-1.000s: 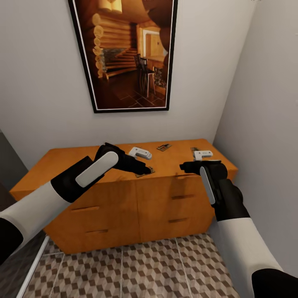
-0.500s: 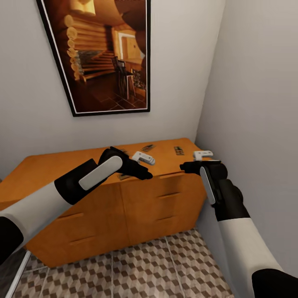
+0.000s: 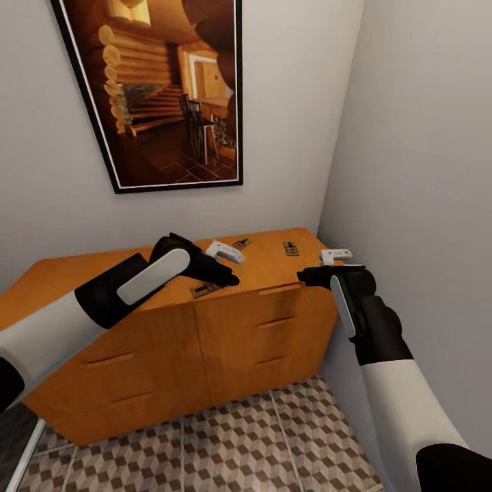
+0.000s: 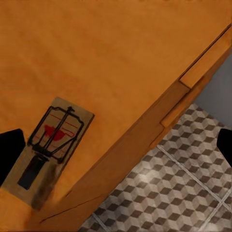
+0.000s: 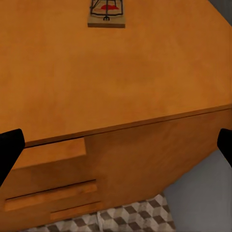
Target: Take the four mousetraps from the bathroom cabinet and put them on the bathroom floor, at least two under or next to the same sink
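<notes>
Hovering released over the orange cabinet, left end effector and right end effector, both grasping nothing. Lying on the surface beyond: one mousetrap near the front edge, two more farther back. Risking a nudge off the edge onto the tiled floor.

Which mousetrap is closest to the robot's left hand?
The mousetrap lying by the front edge of the orange cabinet, just below the left gripper. The other two traps sit farther back on the top.
</notes>
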`<state>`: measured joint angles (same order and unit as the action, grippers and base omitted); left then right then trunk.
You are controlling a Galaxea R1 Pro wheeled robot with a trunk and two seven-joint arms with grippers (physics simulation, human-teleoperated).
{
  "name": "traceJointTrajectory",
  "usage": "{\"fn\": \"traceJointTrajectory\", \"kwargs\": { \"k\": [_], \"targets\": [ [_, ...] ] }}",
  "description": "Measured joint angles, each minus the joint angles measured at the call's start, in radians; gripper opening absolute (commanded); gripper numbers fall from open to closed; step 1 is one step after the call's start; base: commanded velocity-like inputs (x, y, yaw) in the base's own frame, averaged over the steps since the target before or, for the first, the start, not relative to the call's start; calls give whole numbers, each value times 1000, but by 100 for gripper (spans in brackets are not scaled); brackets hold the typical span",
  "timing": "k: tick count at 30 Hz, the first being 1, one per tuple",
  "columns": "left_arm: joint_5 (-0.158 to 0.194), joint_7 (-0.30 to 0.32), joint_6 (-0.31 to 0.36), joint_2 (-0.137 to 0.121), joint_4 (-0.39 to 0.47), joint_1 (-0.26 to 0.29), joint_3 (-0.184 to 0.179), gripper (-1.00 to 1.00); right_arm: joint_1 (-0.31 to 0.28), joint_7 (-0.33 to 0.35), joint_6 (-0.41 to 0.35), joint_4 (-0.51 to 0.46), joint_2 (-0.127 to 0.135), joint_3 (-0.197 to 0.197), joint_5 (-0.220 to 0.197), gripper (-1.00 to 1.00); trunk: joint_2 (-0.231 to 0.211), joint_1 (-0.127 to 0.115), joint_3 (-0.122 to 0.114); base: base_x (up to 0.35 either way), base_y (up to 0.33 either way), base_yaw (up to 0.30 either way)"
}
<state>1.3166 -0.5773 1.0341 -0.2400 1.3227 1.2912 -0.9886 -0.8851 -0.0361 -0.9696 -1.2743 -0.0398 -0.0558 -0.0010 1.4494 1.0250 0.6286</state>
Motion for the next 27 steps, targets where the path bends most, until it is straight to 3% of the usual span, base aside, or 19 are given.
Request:
{"fn": "traceJointTrajectory", "kwargs": {
  "k": [11, 16, 27],
  "targets": [
    [4, 1, 3, -86, 35, 52, -4, 100, 1, 0, 2, 5, 0, 0, 0, 100, 0, 0, 0, 0, 0, -1],
    [5, 1, 3, -118, 49, 56, -25, 100, 1, 0, 21, 8, -1, 0, -1, 100, 0, 0, 0, 0, 0, 0],
    [6, 2, 4, -130, 55, 81, -72, 100, 17, 0, 60, 23, -3, 0, -1, 100, 0, 0, 0, 0, 0, 0]
  ]
}}
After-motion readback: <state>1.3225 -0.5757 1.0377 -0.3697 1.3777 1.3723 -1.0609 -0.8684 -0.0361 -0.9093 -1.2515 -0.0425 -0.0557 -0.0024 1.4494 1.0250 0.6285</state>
